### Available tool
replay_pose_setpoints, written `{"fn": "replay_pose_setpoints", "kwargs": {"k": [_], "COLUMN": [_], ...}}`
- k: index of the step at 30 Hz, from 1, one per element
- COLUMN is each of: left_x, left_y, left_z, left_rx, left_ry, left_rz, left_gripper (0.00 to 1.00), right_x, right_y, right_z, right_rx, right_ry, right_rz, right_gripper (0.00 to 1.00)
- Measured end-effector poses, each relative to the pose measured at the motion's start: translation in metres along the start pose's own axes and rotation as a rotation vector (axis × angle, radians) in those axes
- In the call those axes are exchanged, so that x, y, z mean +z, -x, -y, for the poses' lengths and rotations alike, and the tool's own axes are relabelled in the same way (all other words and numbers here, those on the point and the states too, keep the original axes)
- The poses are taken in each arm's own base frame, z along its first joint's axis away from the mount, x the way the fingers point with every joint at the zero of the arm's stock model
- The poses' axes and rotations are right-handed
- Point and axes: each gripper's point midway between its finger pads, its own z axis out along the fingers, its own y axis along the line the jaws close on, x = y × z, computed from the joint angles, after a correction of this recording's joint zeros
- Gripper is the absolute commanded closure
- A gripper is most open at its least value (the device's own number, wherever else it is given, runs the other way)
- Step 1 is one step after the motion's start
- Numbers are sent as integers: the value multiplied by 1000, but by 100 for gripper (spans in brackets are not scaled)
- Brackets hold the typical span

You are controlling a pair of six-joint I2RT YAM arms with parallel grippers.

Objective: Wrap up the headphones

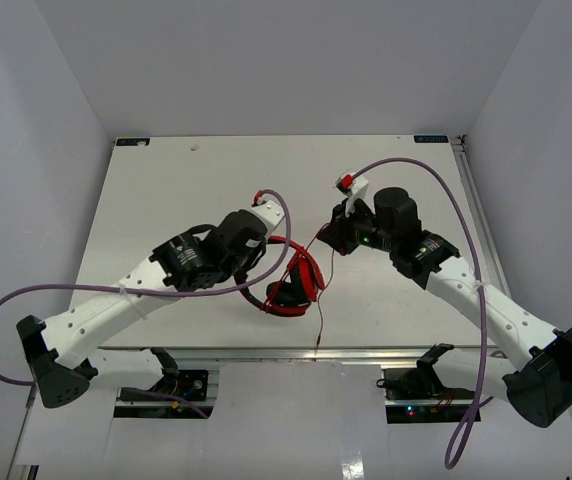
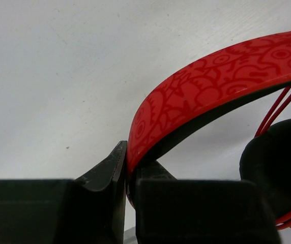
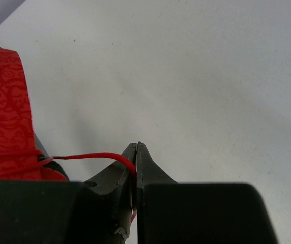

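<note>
The left claw is clamped on the headband of the headphones, mid-worktop. The right claw, closed, pinches the thin cable, which runs left to the headband.

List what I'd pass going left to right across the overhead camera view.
In order: left arm's base → left arm's black wrist → headphones → right arm's black wrist → right arm's base. The purple cables loop across too much of the view to place.
</note>
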Motion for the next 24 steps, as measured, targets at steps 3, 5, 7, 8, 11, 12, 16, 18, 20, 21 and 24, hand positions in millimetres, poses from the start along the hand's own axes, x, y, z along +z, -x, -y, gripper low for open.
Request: {"fn": "replay_pose_setpoints", "kwargs": {"k": [3,5,7,8,11,12,16,18,20,21,24], "left_x": [15,24,31,33,38,39,43,46,49,50,51], "left_y": [-3,-7,-8,-9,-9,-9,-8,-7,-8,-8,-8], "left_z": [5,5,3,1,-7,-10,-15,-15,-14,-13,-11], "left_rx": [84,131,155,158,153,146,116,96,71,60,25], "left_ry": [49,85,125,146,215,238,302,326,335,338,346], "left_rz": [-28,-45,-45,-42,-28,-23,-16,-14,-11,-11,-10], "left_gripper": [100,100,100,100,100,100,100,100,100,100,100], "right_x": [2,1,0,-1,-3,-4,-7,-9,-13,-15,-19], "right_y": [-13,-17,-19,-17,-11,-10,-10,-10,-12,-14,-17], "right_z": [0,-1,-4,-6,-15,-18,-32,-39,-45,-48,-57], "right_rx": [12,16,17,16,10,10,24,34,50,58,73], "right_ry": [8,16,30,40,86,107,179,215,247,260,293], "right_rz": [-50,-71,-87,-88,-80,-79,-82,-74,-67,-64,-50], "right_gripper": [92,92,92,92,92,92,92,92,92,92,92]}}
